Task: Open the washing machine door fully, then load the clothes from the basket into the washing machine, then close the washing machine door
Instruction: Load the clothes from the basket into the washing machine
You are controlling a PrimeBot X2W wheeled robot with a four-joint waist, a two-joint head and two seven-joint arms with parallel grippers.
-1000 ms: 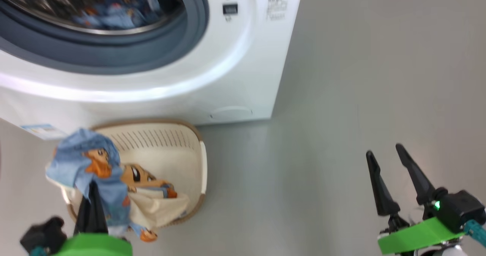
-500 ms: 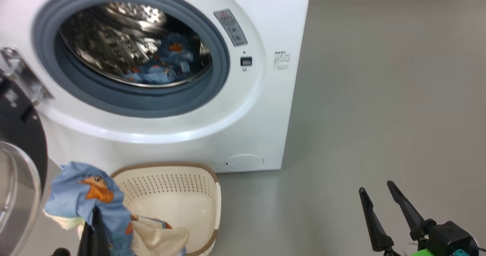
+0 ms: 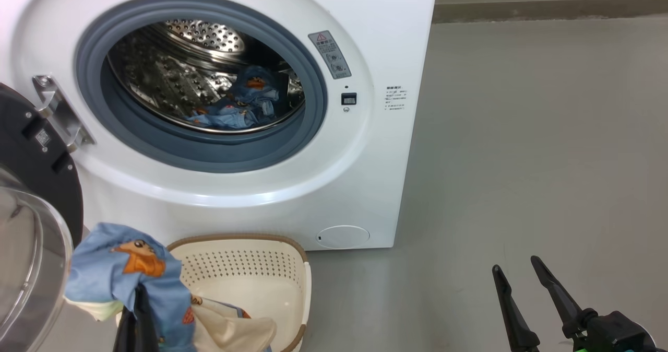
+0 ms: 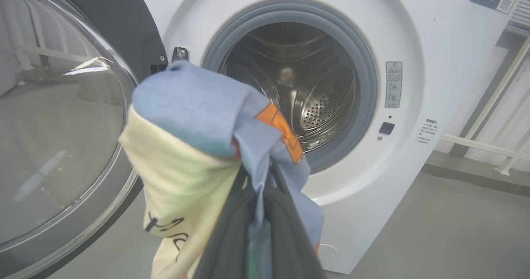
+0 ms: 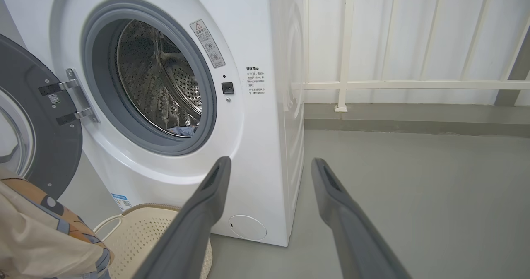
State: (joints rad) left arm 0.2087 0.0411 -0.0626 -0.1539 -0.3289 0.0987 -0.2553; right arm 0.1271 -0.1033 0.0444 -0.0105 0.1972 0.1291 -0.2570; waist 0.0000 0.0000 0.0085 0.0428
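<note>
Closed as it is on a bunch of the clothes [image 4: 194,117], my left gripper [image 4: 261,183] pinches light blue printed fabric and printed cream cloth between its two dark fingers. The fabric drapes over the fingertips and hides them. The bundle hangs in the air above the left end of the basket [image 3: 245,239]. More cream cloth with a printed edge lies in the basket's near left corner; I cannot tell whether it belongs to the held bundle.

My right gripper [image 5: 271,163] is empty, its jaws spread wide, over bare floor [image 3: 522,159] to the right of the basket and well apart from it.

The basket stands on the floor just in front of the washing machine [image 3: 386,38], below the drum opening. The machine's round lower flap [image 3: 343,236] is near the basket's far right corner.

The washing machine door [image 3: 47,185] is swung open to the left on its metal hinge [image 3: 60,114], beside the raised bundle, with the clear glass bowl facing out. The grey-blue gasket [image 3: 209,156] rings the opening. Inside, more blue printed garments [image 3: 240,109] lie at the bottom of the steel drum [image 3: 172,75]. A white railing [image 5: 348,43] runs behind the machine.
</note>
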